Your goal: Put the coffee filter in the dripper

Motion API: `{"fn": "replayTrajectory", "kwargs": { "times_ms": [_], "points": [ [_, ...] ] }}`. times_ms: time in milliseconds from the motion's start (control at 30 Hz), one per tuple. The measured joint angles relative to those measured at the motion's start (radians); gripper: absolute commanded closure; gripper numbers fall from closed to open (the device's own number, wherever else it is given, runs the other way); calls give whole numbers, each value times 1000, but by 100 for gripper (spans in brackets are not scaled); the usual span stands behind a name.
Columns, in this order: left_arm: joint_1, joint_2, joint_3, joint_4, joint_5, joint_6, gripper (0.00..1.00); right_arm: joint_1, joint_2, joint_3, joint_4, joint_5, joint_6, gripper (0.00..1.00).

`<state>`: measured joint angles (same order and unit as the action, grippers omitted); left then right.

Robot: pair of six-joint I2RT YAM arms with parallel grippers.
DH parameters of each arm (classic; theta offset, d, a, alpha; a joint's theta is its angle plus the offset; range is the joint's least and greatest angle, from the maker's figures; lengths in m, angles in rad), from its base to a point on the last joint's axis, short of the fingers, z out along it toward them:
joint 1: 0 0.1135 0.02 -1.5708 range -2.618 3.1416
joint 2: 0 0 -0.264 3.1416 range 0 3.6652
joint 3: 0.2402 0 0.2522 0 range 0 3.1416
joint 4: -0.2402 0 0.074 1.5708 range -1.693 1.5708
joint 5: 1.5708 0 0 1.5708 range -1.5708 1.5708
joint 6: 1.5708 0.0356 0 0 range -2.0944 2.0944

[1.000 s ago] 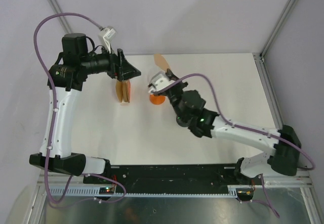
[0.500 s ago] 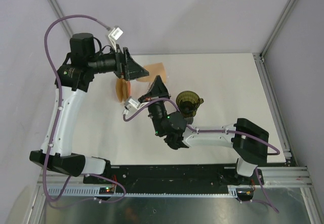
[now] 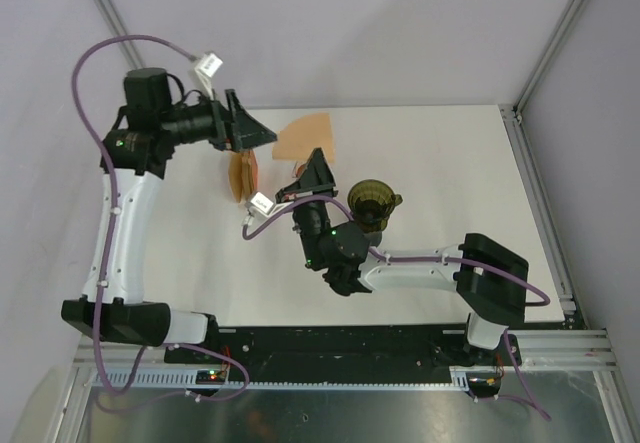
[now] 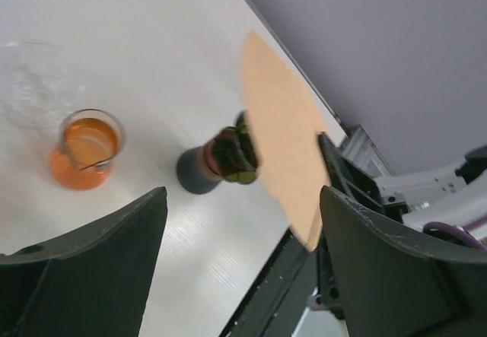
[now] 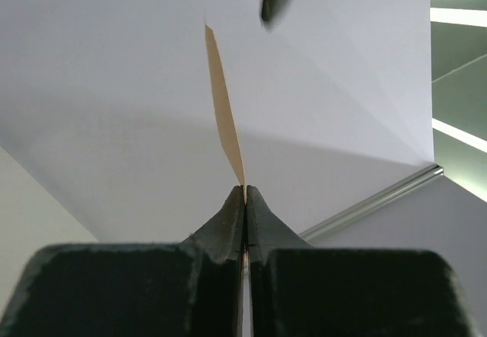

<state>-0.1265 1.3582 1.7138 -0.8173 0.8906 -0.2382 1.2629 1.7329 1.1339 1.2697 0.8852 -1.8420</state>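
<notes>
A tan, fan-shaped coffee filter (image 3: 306, 137) is up in the air at the back of the table, pinched at its lower edge by my right gripper (image 3: 318, 166), which is shut on it. The right wrist view shows the coffee filter (image 5: 224, 121) edge-on, rising from the closed fingertips (image 5: 245, 191). The dark olive dripper (image 3: 372, 201) stands on a dark cup just right of that gripper. My left gripper (image 3: 258, 135) is open, just left of the filter and not touching it. Its view has the coffee filter (image 4: 285, 143) in front of the dripper (image 4: 228, 154), between its spread fingers (image 4: 84, 268).
A glass beaker of orange liquid (image 4: 85, 151) stands on the table under the right arm, mostly hidden from above. A clear empty glass (image 4: 34, 78) is beside it. The table's right edge has a metal rail (image 3: 535, 203).
The right arm swung left and uncovered the dripper, carrying the filter. Over the last half second the filter rose and turned broadside, and the left gripper drew back slightly to the left.
</notes>
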Motion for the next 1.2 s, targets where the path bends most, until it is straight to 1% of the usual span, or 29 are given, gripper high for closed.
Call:
{"fn": "replayTrajectory", "kwargs": {
  "times_ms": [100, 167, 367, 433, 567, 667, 800, 867, 933, 967, 1000, 1033, 1067, 1167, 1200],
  "points": [
    [88, 0, 14, 6, 12, -1, 11, -10, 0, 0, 0, 10, -18, 100],
    [108, 0, 14, 11, 23, -5, 10, -18, 0, 0, 1, 14, -22, 100],
    [39, -3, 17, 14, 66, -6, 7, -23, 0, 0, 1, 8, -37, 100],
    [6, -8, 18, 20, 67, -6, 8, -22, 0, 0, 1, 7, -41, 100],
    [-24, -22, 10, 27, 66, -6, 13, -18, 0, 3, 2, 7, -45, 100],
    [-25, -27, -14, 30, 63, -6, 24, -13, 0, 5, 3, 7, -48, 100],
    [-35, -4, -24, 30, 64, -8, 45, -7, 0, 5, 5, 7, -52, 100],
    [-55, 8, -25, 31, 64, -6, 58, -7, 0, 5, 5, 7, -52, 100],
    [-77, 13, -26, 31, 68, -8, 73, -7, 0, 5, 6, 7, -51, 100],
    [-88, 15, -26, 32, 73, -9, 84, -7, 0, 5, 6, 7, -49, 100],
    [-98, 16, -26, 34, 84, -5, 92, -7, 1, 5, 7, 7, -47, 100],
    [-104, 17, -26, 37, 89, -10, 96, -7, 1, 5, 7, 8, -44, 100],
    [-109, 17, -26, 38, 95, -8, 98, -6, 3, 6, 8, 8, -42, 100],
    [-114, 17, -27, 45, 108, -5, 100, -3, 10, 6, 8, 13, -35, 100],
    [-114, 17, -27, 45, 108, -5, 100, -2, 12, 6, 7, 15, -32, 95]
  ]
}}
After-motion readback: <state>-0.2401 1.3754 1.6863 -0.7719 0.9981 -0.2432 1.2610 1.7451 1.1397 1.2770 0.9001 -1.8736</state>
